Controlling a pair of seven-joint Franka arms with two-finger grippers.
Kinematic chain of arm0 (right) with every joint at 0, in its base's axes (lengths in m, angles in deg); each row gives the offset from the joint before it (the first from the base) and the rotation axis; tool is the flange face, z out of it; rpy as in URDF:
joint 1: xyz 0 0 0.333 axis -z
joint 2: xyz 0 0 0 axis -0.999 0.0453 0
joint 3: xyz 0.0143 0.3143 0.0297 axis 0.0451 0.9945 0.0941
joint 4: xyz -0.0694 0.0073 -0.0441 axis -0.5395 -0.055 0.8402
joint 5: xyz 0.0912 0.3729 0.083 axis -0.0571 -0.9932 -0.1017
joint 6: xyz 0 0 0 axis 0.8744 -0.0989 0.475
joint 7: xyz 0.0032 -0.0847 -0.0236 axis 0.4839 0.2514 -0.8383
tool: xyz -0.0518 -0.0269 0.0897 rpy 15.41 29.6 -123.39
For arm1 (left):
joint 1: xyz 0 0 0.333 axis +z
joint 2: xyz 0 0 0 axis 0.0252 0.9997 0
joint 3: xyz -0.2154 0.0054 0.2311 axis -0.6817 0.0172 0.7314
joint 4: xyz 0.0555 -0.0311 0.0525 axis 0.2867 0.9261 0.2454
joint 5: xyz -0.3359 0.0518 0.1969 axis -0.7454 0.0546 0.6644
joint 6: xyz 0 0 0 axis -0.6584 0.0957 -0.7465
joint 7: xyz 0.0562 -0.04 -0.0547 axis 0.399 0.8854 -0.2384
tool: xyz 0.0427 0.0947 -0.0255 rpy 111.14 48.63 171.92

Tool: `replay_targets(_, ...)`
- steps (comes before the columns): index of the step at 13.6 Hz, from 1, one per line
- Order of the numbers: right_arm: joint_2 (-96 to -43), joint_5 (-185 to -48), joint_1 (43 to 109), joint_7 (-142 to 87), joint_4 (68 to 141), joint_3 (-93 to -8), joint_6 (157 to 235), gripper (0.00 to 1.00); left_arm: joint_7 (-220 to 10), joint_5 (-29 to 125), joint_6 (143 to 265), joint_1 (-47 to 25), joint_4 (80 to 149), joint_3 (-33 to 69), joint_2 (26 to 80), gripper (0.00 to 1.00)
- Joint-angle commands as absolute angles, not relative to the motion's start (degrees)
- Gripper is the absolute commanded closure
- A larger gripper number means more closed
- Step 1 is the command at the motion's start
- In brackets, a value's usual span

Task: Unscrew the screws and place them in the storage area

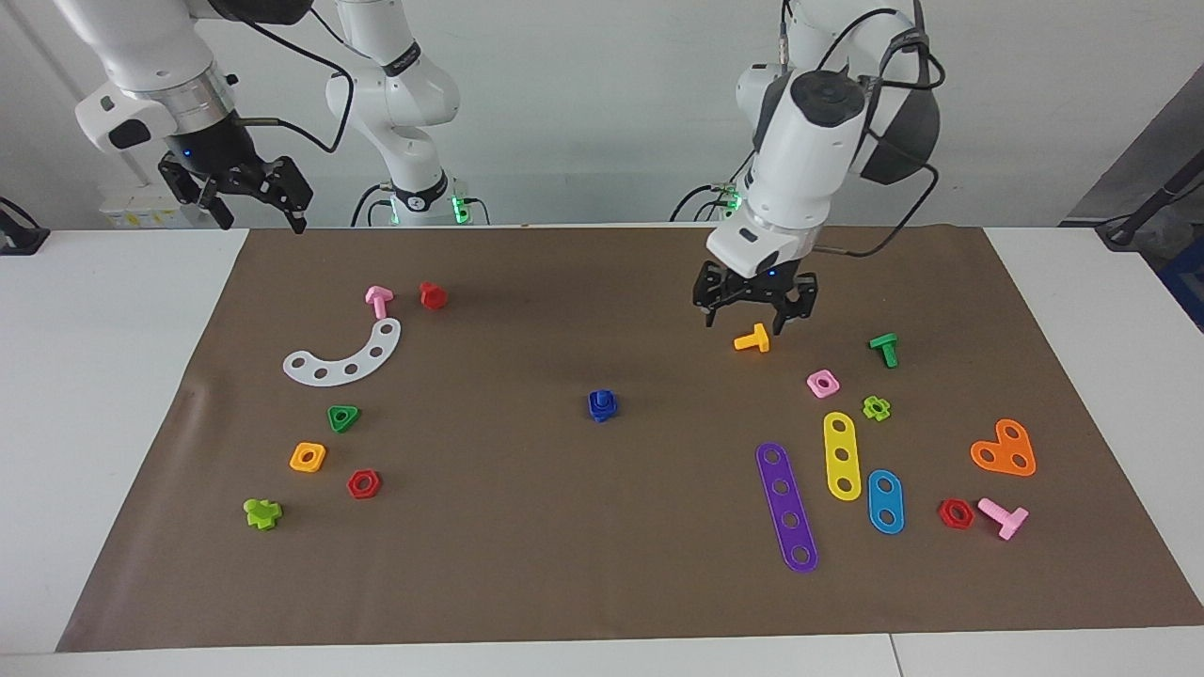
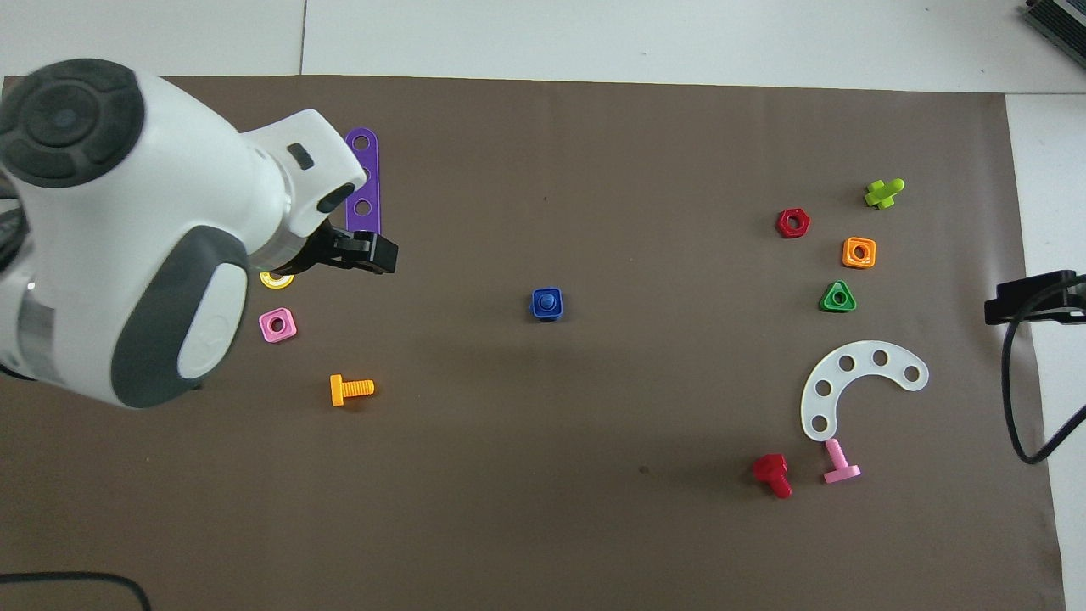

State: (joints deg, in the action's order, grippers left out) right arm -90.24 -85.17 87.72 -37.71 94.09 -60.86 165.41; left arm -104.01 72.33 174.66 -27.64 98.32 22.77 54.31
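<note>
The royal-blue bolt with its blue square nut on it (image 1: pixel 602 405) stands in the middle of the brown mat; it also shows in the overhead view (image 2: pixel 547 304). My left gripper (image 1: pixel 745 324) is open and empty, high over the mat beside an orange bolt (image 1: pixel 752 338), toward the left arm's end; it shows in the overhead view (image 2: pixel 361 252). My right gripper (image 1: pixel 256 209) is open and empty, raised over the mat's edge at the right arm's end, where the arm waits; its tip shows in the overhead view (image 2: pixel 1022 304). The storage areas are mat stretches (image 1: pixel 950 395) strewn with parts.
Toward the left arm's end lie a pink square nut (image 1: pixel 823 383), a green bolt (image 1: pixel 885 349), purple (image 1: pixel 786 506), yellow (image 1: pixel 842 455) and blue (image 1: pixel 885 501) strips. Toward the right arm's end lie a white curved strip (image 1: pixel 345 357), a green triangular nut (image 1: pixel 343 417) and a red bolt (image 1: pixel 433 295).
</note>
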Motion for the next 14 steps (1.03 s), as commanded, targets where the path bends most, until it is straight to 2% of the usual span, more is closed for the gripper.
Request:
replay_targets(1,-90.8,-85.6,87.8,-37.7,94.4,-60.8,164.7,0.0,-106.2,72.4,180.6,-30.9,100.0,23.7,56.1,0.0)
replay_targets(5,-90.8,-85.5,87.8,-37.7,94.4,-60.8,164.6,0.0,-112.7,72.5,186.0,-35.5,98.6,23.8,63.8,0.0)
replay_targets(7,-90.8,-85.5,87.8,-37.7,94.4,-60.8,164.6,0.0,-116.7,72.9,188.2,-37.2,95.0,23.9,69.4,0.0)
replay_targets(12,-90.8,-85.5,87.8,-37.7,94.4,-60.8,164.7,0.0,-121.0,72.9,194.6,-39.2,95.8,23.9,72.3,0.01)
replay_targets(14,-90.8,-85.6,87.8,-37.7,94.4,-60.8,164.7,0.0,-121.2,72.9,196.6,-39.5,96.9,23.9,72.6,0.05)
